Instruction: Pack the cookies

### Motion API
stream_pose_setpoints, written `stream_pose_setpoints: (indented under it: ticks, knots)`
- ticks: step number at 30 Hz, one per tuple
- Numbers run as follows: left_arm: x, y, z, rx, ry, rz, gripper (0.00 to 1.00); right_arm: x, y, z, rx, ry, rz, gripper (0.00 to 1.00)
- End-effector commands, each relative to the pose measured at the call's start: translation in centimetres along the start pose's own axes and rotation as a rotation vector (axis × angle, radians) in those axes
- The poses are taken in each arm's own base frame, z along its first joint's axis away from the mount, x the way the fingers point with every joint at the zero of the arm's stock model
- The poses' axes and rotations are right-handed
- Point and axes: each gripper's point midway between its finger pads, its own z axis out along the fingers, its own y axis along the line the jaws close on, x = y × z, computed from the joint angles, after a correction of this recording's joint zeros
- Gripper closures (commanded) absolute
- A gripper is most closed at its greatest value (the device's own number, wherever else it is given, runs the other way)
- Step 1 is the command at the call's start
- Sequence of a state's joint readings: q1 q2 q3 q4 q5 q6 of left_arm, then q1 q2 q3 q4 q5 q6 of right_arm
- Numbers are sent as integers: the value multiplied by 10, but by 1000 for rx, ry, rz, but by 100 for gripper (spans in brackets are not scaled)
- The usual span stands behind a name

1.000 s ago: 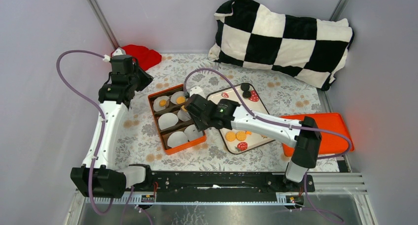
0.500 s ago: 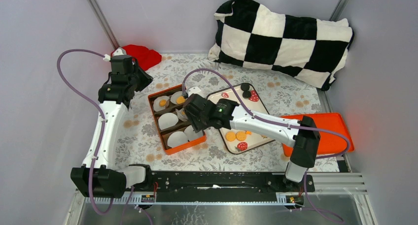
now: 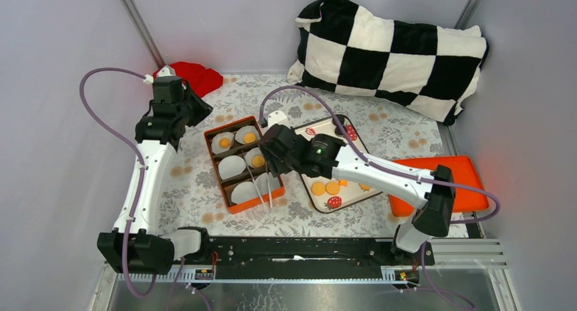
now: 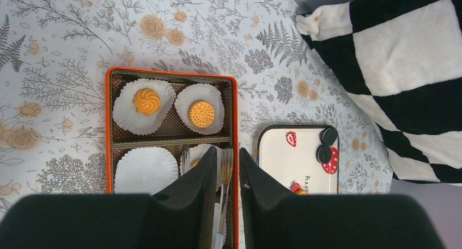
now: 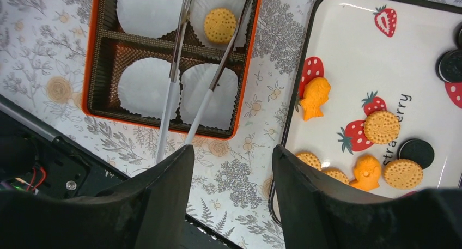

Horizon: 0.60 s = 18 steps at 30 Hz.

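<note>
Three golden cookies sit in white paper cups of the orange box [image 3: 231, 205], two at the far end [image 4: 147, 101] [image 4: 201, 114] and one in the middle row [image 5: 220, 25]. Metal tongs [image 5: 169, 96] lie loose across the box, handles toward the near edge. More round, fish-shaped and black cookies [image 5: 381, 127] rest on the strawberry tray [image 5: 348, 58]. My right gripper [image 5: 231, 151] hangs open and empty above the cloth between box and tray, also seen from above [image 3: 272, 160]. High left of the box, my left gripper [image 3: 194, 108] [image 4: 225, 156] stands slightly open, holding nothing.
An orange lid [image 3: 469, 182] lies at the right edge. A black-and-white checked pillow [image 3: 391, 52] fills the back right, and a red cloth [image 3: 194, 76] sits in the back left corner. Grey walls close in both sides.
My right gripper opened and drew back toward the tray, leaving the tongs lying across the box. A cookie now sits in the middle-row cup. The left arm stayed put.
</note>
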<state>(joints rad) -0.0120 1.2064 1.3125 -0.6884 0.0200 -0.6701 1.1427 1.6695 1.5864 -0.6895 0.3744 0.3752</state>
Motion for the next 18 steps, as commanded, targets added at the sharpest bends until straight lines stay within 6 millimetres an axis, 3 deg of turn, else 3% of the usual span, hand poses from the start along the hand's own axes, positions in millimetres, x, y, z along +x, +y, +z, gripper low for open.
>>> stream_pose_setpoints:
  ticks: [1,8,18]
  knots:
    - [-9,-9,-8,43,-27,13,74,2,2,-8,-23,-1,-7,38]
    - [-7,-5,-11,37,-32,18,74,38,57,25,-114,127,-82,36]
    - [-8,-3,-18,32,-46,33,74,66,71,62,-104,215,-105,31]
